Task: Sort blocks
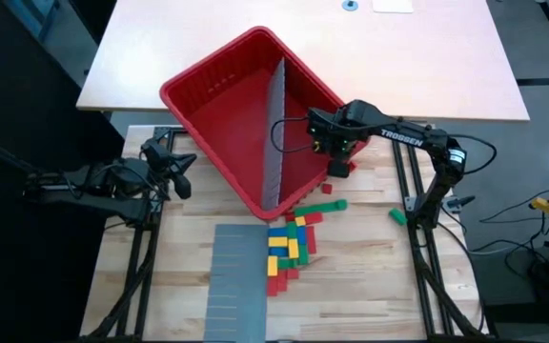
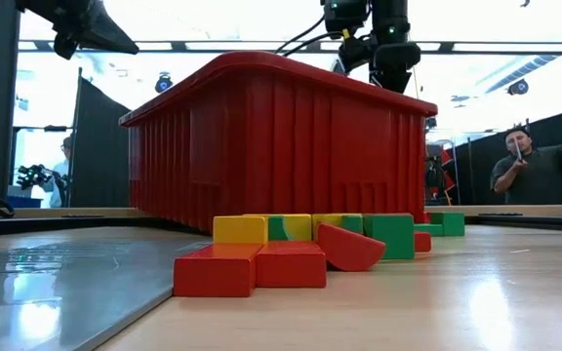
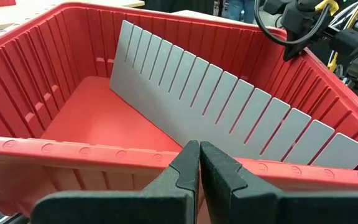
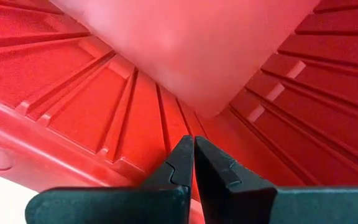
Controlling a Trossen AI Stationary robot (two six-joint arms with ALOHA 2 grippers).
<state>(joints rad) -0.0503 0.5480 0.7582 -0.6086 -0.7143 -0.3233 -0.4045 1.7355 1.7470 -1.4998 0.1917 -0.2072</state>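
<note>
The blocks (image 1: 292, 246), red, green, blue and yellow, lie in a cluster on the wooden table just near of the red bin (image 1: 227, 105); the low view shows them in front of the bin (image 2: 291, 249). Two red blocks (image 1: 339, 170) lie by the bin's right wall, and a green block (image 1: 396, 216) lies apart to the right. My right gripper (image 1: 330, 145) is shut with nothing between its fingers, at the bin's right wall (image 4: 193, 149). My left gripper (image 1: 185, 173) is shut, just outside the bin's left wall (image 3: 199, 155). My right gripper points down at the inner side of the bin's right wall (image 4: 166, 124), near a corner. Whether its shut fingertips touch the wall, I cannot tell.
A grey slotted divider (image 1: 276, 133) stands upright across the bin. Another grey slotted panel (image 1: 236, 276) lies flat on the table, left of the blocks. A pale tabletop (image 1: 427, 57) lies beyond the bin. People (image 2: 520, 166) stand in the room behind.
</note>
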